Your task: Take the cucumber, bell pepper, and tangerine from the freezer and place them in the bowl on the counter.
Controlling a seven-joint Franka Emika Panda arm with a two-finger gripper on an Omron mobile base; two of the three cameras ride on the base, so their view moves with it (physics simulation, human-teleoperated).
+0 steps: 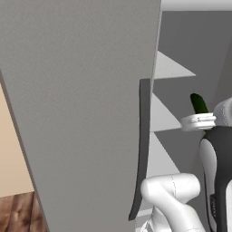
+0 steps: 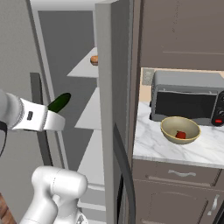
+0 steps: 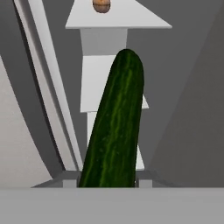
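My gripper [image 3: 108, 182] is shut on the dark green cucumber [image 3: 114, 127], which sticks out ahead of the hand, just in front of the open freezer [image 2: 70, 48]. The cucumber [image 2: 60, 102] juts up from the white wrist in the right base view, and its tip [image 1: 198, 103] shows above the hand in the left base view. The orange-tan tangerine [image 2: 93, 59] lies on an upper freezer shelf, also in the hand view [image 3: 101, 5]. The red bell pepper [image 2: 180, 134] lies inside the pale yellow-olive bowl [image 2: 168, 127] on the white marble counter [image 2: 148, 146].
The open grey freezer door [image 1: 81, 113] with its dark curved handle [image 1: 142, 149] stands close on the left. A second door edge [image 2: 109, 109] separates the freezer from the counter. A grey toaster oven sits behind the bowl, under brown wall cupboards [image 2: 183, 30].
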